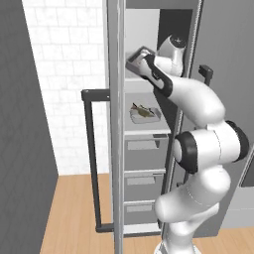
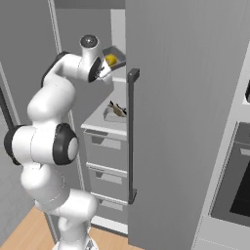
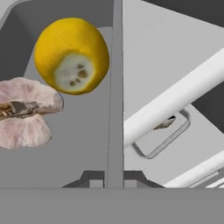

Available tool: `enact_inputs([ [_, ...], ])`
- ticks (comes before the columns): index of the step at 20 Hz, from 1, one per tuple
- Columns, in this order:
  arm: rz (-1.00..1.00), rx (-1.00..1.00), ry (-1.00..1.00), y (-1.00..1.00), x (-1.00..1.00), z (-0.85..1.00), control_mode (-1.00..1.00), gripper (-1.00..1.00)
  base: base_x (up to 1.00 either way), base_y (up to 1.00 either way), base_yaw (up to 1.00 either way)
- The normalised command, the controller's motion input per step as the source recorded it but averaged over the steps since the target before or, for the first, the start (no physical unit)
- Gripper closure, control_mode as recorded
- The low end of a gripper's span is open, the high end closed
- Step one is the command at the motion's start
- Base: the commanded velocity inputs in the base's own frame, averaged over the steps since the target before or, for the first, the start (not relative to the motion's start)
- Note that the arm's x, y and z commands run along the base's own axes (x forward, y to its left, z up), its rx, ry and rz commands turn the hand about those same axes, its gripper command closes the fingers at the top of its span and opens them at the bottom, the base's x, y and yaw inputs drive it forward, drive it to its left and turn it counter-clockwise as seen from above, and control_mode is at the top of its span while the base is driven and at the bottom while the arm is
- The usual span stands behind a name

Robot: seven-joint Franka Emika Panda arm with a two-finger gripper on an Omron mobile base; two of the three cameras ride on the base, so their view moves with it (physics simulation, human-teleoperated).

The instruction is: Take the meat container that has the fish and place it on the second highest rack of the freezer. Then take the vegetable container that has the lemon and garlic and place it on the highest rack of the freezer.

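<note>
Left base view: the freezer point(image 1: 149, 149) stands open, its door with the black bar handle point(image 1: 92, 158) swung out to the left. The arm reaches up into the cabinet and holds the vegetable container point(image 1: 136, 62) tilted at the level of the upper rack point(image 1: 138, 85), presumably lifted high to clear that rack's front edge. The meat container point(image 1: 144, 115) with the fish point(image 1: 141, 110) sits on the rack below, above the grey drawers point(image 1: 144, 149), so the first half of the task looks done. Right base view: the end effector point(image 2: 104, 70) is at the near rim of the vegetable container, and the lemon point(image 2: 111, 60) shows yellow inside it; the container is at the mouth of the top rack, not clearly resting on it yet. The meat container and fish are again on the rack beneath. Hand view: the lemon point(image 3: 72, 54) and garlic point(image 3: 24, 111) lie side by side, touching or nearly so, in the container. Its thin rim wall point(image 3: 114, 96) runs straight up between the dark finger tips point(image 3: 89, 178), so the end effector appears clamped on that rim, nearly closed. Far below, the meat container is partly crossed by a white rack bar point(image 3: 175, 98).
</note>
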Motion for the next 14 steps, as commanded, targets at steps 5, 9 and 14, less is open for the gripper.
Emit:
enact_inputs([
  [5, -0.09, 0.00, 0.01, -0.07, 0.38, 0.08, -1.00, 1.00, 0.00, 0.00, 0.00],
  [9, -0.09, 0.00, 0.00, -0.06, 0.39, 0.07, -1.00, 1.00, 0.00, 0.00, 0.00],
  [14, -0.07, 0.00, 0.01, -0.11, 0.27, 0.01, -1.00, 1.00, 0.00, 0.00, 0.00],
])
